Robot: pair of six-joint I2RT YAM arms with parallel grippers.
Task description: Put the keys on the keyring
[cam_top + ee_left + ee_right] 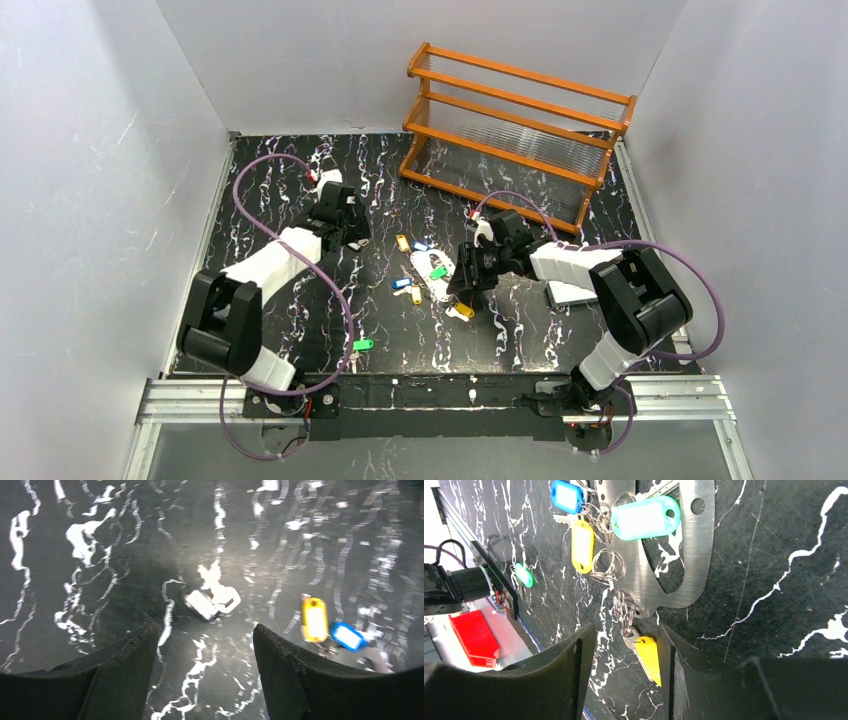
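Observation:
The keyring (696,545), a flat silvery metal loop, lies on the black marbled table (774,540), and in the top view the keyring (433,287) is mid-table. Keys with a blue tag (566,496), a pale green tag (645,517) and a yellow tag (582,545) lie by it on small wire rings. My right gripper (626,630) is open, astride a yellow-tagged key (649,657) that lies beside its right finger. My left gripper (205,627) is open and empty just short of a white-tagged key (210,602); yellow (315,619) and blue (347,636) keys lie to its right.
An orange wooden rack (515,130) stands at the back right. A lone green-tagged key (362,345) lies near the front edge. A white block (570,292) sits under the right arm. White walls enclose the table on three sides.

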